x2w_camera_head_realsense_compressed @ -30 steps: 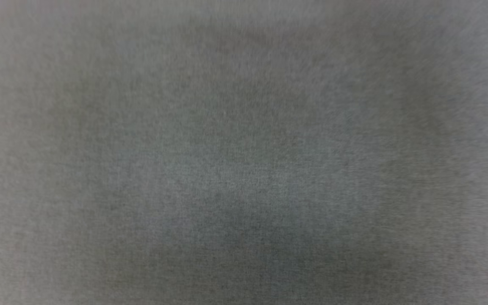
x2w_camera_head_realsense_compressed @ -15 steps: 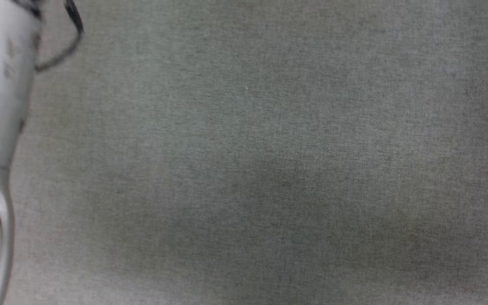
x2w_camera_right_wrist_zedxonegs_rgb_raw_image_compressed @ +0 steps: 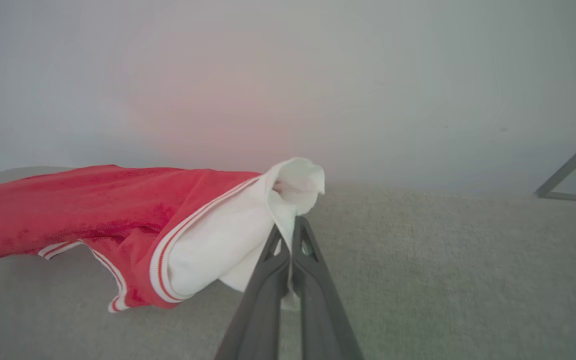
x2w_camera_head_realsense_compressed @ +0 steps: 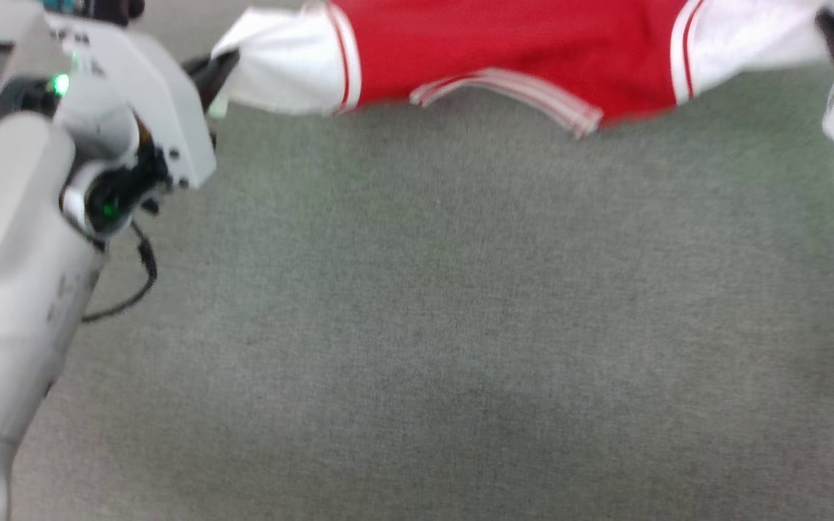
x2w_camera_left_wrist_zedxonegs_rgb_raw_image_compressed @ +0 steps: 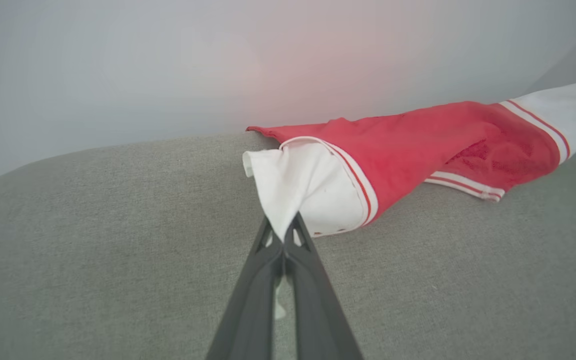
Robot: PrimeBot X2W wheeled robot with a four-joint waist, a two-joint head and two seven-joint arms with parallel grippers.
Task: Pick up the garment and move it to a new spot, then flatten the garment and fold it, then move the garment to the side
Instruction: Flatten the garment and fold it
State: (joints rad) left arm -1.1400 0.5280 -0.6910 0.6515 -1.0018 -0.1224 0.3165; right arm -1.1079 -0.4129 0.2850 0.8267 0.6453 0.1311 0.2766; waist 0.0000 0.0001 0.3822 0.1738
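Since half a second ago the head view has been swung, so that the garment (x2w_camera_head_realsense_compressed: 504, 43) and both grippers are now taken in along its top edge. The left gripper (x2w_camera_left_wrist_zedxonegs_rgb_raw_image_compressed: 284, 227) is clamped tight on the garment's white end at the robot's left; the right gripper (x2w_camera_right_wrist_zedxonegs_rgb_raw_image_compressed: 288, 227) is clamped likewise on the opposite white end. Between them the garment is held stretched out, red body in the middle, striped trim nearest the robot. It is spread low over the grey surface (x2w_camera_head_realsense_compressed: 417, 325); whether it touches cannot be told. A pale wall (x2w_camera_left_wrist_zedxonegs_rgb_raw_image_compressed: 118, 65) is seen behind.
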